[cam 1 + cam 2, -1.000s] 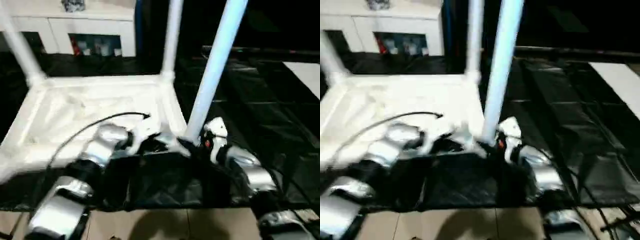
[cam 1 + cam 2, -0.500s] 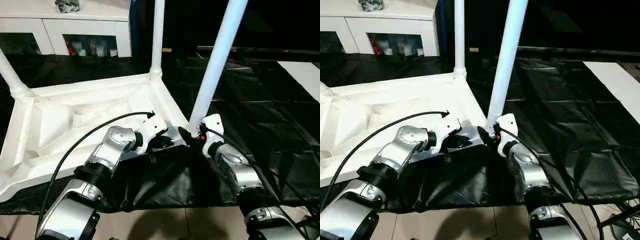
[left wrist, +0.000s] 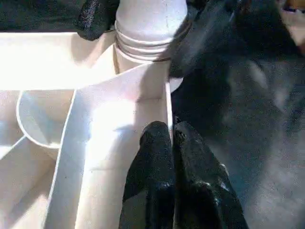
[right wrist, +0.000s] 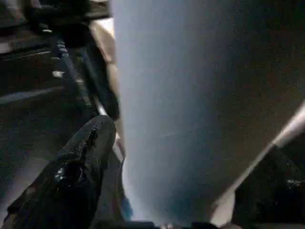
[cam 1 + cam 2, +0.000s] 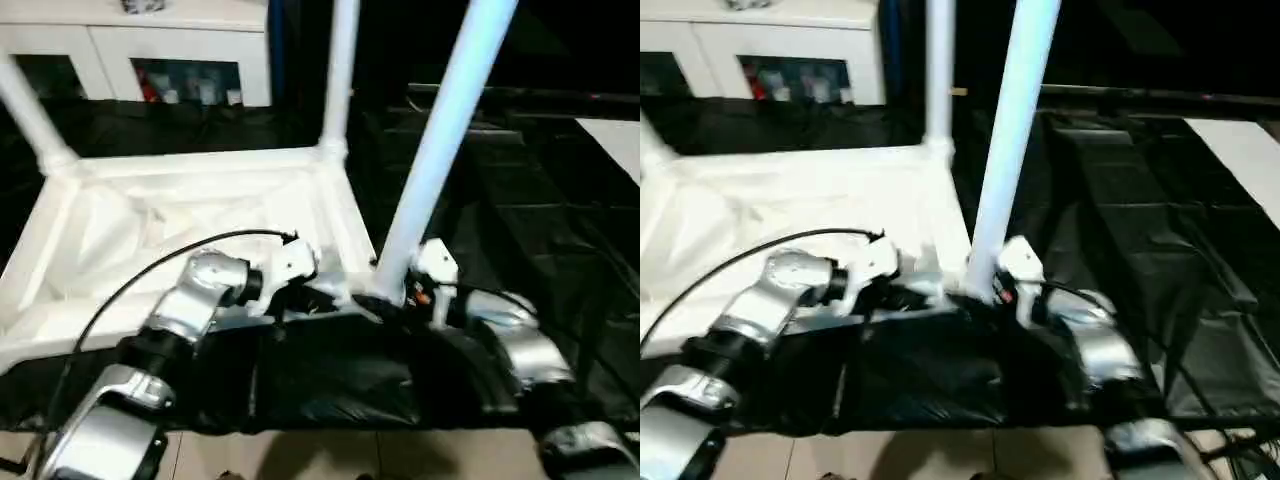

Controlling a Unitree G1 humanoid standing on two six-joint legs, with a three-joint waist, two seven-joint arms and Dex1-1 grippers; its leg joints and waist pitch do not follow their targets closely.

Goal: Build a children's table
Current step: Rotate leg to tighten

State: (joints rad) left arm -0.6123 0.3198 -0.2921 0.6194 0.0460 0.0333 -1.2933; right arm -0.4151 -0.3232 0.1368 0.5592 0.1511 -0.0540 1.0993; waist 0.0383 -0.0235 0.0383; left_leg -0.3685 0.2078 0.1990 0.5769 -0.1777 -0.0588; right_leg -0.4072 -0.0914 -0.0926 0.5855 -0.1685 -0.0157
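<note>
White table top (image 5: 170,215) upside down on a black sheet (image 5: 520,200), ribbed underside facing up. Three legs in view standing up from corner sockets: far left leg (image 5: 28,105), far right leg (image 5: 340,70), and near right leg (image 5: 440,150), the last one leaning slightly toward the right as it rises. Behind, a white cabinet (image 5: 150,40) with glass fronts. Tan floor (image 5: 300,455) along the near edge. Left gripper (image 3: 170,140) at the near right corner of the top, black fingers (image 3: 152,157) clenched on the thin upright rim wall (image 3: 167,107) just beside the socket (image 3: 143,57) where the near right leg seats. Black cable (image 5: 150,265) looping from the left forearm over the near part of the top. Right gripper (image 5: 395,300) at the foot of the near right leg, low down next to the socket; in the right wrist view the pale leg (image 4: 200,105) sits between the black fingers (image 4: 81,162), one finger on either side and spread wide, a gap visible between the shown finger and the tube; contact with the leg cannot be told. Silver forearms reaching in from the near edge, one each side of that corner.
</note>
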